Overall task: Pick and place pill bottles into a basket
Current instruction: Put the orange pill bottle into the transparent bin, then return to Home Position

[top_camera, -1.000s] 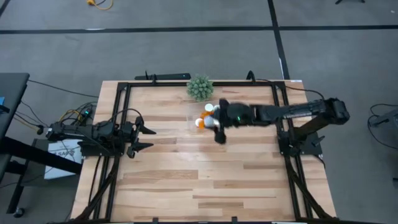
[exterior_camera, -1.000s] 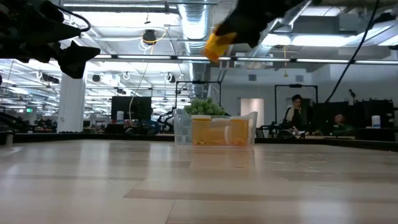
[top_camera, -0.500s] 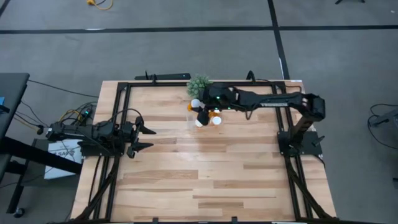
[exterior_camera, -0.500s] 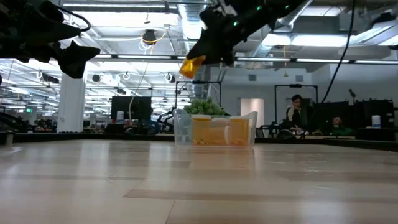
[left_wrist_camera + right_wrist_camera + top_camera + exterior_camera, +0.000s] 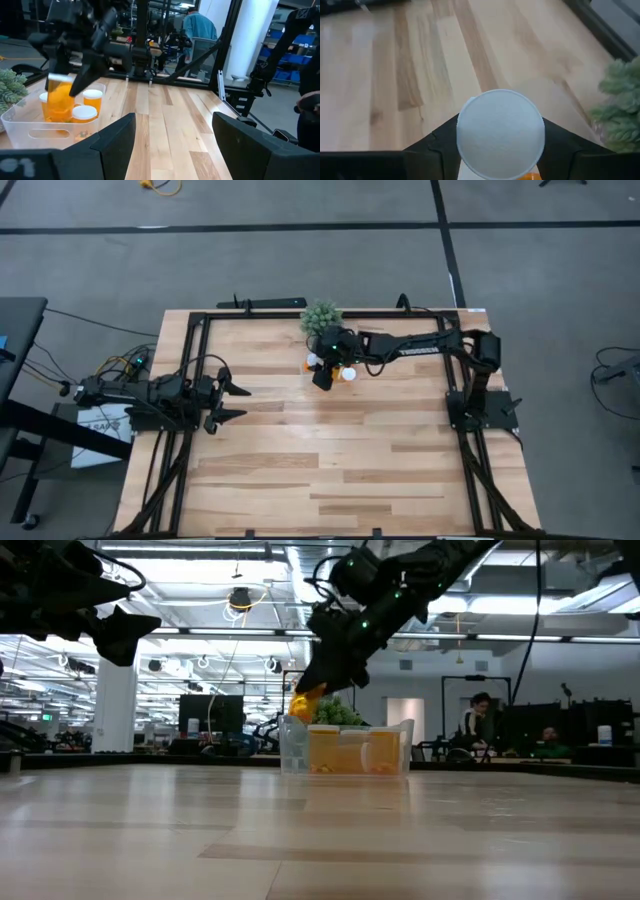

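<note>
My right gripper (image 5: pixel 322 372) is shut on an orange pill bottle with a white cap (image 5: pixel 305 705), at the left end of the clear basket (image 5: pixel 400 735). The held bottle also shows in the left wrist view (image 5: pixel 59 97) and its cap fills the right wrist view (image 5: pixel 500 132). Other orange bottles (image 5: pixel 92 101) stand inside the basket (image 5: pixel 30 134). My left gripper (image 5: pixel 235 402) waits open and empty near the table's left edge. My right gripper pinches the bottle's orange body (image 5: pixel 61 102) between its two fingers (image 5: pixel 437 147), just under the cap. The fingers slant down from above. The bottle stands nearly upright, cap up, its lower end at the basket's rim; whether it touches anything inside, I cannot tell.
A spiky green plant (image 5: pixel 321 318) stands right behind the basket at the table's far edge. Black frame rails (image 5: pixel 200 330) run around the table. Bare wood (image 5: pixel 330 460) lies across the near half. People show in the room behind (image 5: pixel 475 725).
My right gripper has carried the bottle toward the table's left edge and then down, from high above the basket to its left end at rim height. It has stayed shut on the bottle.
</note>
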### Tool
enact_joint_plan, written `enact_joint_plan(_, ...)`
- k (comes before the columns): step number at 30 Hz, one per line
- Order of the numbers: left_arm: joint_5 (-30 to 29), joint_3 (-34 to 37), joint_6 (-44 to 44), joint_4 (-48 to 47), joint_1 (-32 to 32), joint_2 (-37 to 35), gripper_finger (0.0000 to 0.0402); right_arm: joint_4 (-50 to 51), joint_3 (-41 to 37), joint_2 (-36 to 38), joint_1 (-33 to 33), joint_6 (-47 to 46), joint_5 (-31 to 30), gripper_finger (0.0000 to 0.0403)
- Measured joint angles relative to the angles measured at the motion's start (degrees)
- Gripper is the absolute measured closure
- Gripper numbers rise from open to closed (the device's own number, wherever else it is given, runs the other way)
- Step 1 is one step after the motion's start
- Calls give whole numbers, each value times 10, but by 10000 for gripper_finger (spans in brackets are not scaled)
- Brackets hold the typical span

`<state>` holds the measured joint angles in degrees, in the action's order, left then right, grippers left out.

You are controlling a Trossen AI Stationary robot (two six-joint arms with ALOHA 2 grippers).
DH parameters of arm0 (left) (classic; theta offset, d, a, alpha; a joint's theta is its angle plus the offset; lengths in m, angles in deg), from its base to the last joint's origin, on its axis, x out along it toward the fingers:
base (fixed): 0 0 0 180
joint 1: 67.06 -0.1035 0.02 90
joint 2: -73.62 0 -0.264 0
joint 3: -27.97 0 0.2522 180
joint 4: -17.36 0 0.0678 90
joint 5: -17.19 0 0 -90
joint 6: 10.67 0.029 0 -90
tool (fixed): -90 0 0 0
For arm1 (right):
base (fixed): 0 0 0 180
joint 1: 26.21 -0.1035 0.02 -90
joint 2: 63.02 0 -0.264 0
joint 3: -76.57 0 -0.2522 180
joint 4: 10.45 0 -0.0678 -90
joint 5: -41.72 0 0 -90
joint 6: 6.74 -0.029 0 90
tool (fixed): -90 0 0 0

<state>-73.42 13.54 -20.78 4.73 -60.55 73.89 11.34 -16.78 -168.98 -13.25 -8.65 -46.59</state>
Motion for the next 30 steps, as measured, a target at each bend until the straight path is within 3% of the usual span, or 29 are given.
enact_joint_plan(16, 0, 0, 0, 0, 0, 0, 148, 2, 15, -52, 23, 0, 29, 215)
enact_joint_plan(23, 0, 0, 0, 0, 0, 0, 148, -3, 33, -51, 23, 4, 30, 164)
enact_joint_plan(30, 0, 0, 0, 0, 0, 0, 148, -3, 35, -51, 24, 4, 30, 177)
